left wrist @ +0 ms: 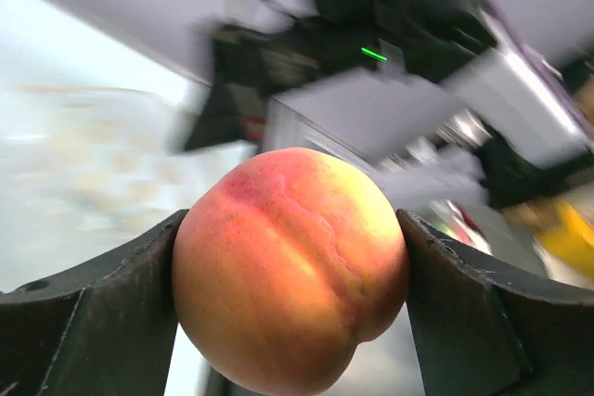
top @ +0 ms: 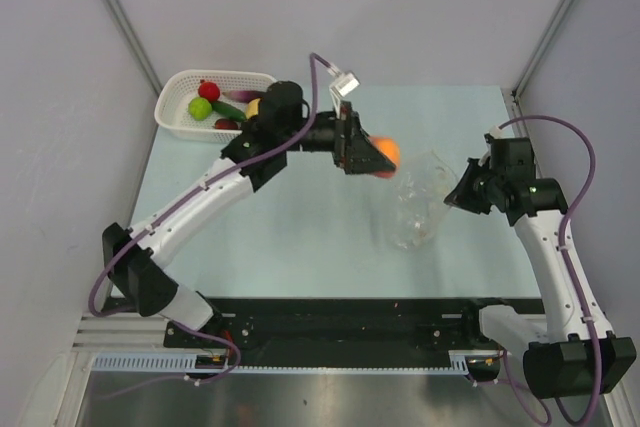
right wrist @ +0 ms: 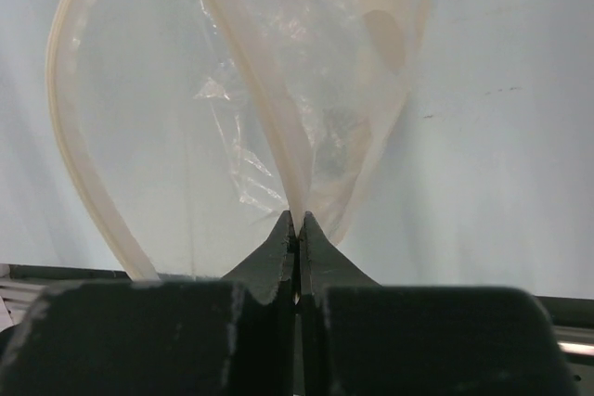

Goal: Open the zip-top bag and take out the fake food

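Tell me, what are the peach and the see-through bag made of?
The peach looks like painted plastic or foam: smooth, matte skin with a moulded crease. The bag looks like thin clear plastic film: shiny crinkles, cloudy zip strip.

Inside left claw (top: 383, 159): filled by the toy peach (left wrist: 290, 266), which touches both fingers; no room there.
Ahead of left claw: the zip-top bag (top: 420, 205) stands just beyond its tip, crumpled and upright.
Behind left claw: its own arm, then the white basket (top: 180, 119) holding toy fruits (top: 208, 90), well apart.
Near side of left claw: open table (top: 300, 247) down to the arm bases.
Inside right claw (right wrist: 297, 229): jaws pressed together on the bag's rim; no gap.
Ahead of right claw: the rim's open loop to its left, crinkled film straight ahead, bare table to its right.
Outer sides: grey walls (top: 60, 97) flank the table.
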